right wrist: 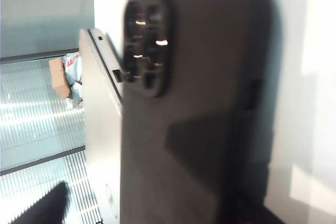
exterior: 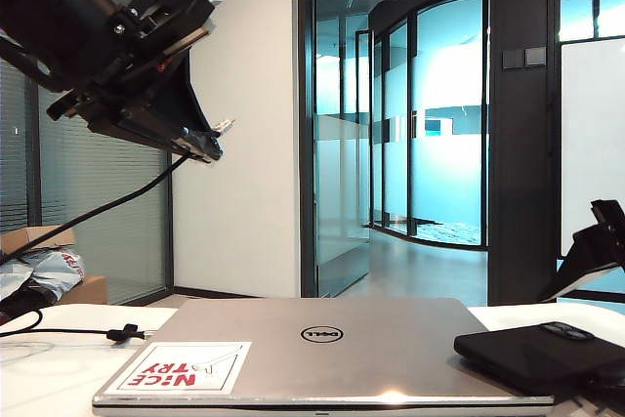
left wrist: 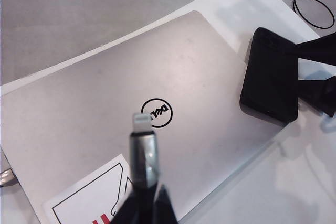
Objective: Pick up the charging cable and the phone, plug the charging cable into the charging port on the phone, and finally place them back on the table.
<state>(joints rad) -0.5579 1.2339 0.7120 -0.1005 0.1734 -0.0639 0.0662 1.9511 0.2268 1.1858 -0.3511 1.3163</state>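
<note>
Left tool (left wrist: 144,203) clamps the charging cable (left wrist: 143,145) by its plug, raised at 10 o'clock above the silver laptop (exterior: 322,349). Right tool (left wrist: 315,85) at 3 o'clock reaches the phone (exterior: 537,354) lying on the table (exterior: 39,378); jaws wide open, closing. Laptop lid reads "DELL", sticker "NICE TRY".

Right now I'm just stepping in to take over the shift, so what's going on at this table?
The left pincer, raised above the silver laptop, is shut on the charging cable with the plug tip pointing out. The cord hangs down to the table. The right pincer is down at the phone, which lies partly over the laptop's right edge. It has not gripped the phone yet. Nothing is plugged in yet.
</note>
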